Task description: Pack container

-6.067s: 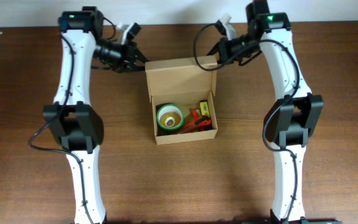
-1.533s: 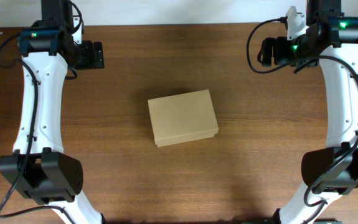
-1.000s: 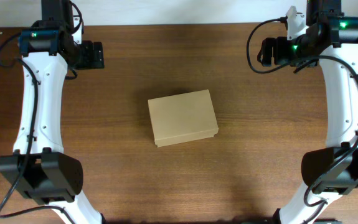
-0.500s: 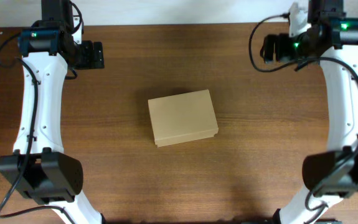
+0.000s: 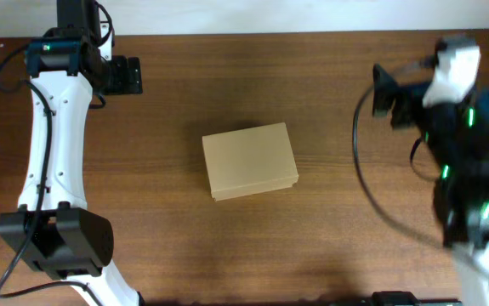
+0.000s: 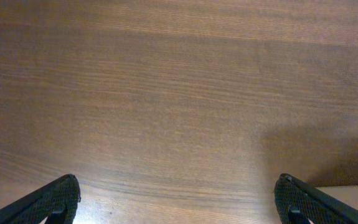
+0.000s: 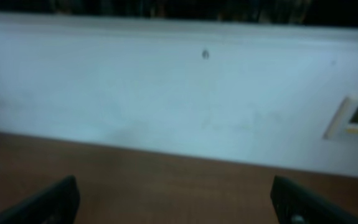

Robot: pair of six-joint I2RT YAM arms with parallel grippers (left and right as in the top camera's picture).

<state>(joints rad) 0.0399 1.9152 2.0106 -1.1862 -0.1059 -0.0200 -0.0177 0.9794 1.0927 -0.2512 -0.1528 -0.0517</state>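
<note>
Packing looked finished: cardboard box [image 5: 250, 161] sat closed at table [image 5: 227, 85] centre. Both left gripper [image 5: 133, 75] and right gripper [image 5: 382, 89] stood fully spread, empty, well apart from box. You likely needed only rest pose; no regrasp.

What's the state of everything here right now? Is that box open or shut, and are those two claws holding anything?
container: shut, flap lid down flat, resting on the table, touched by neither arm.
left gripper: open, holding nothing, above the table's wood.
right gripper: open, holding nothing, well away from the container.
</note>
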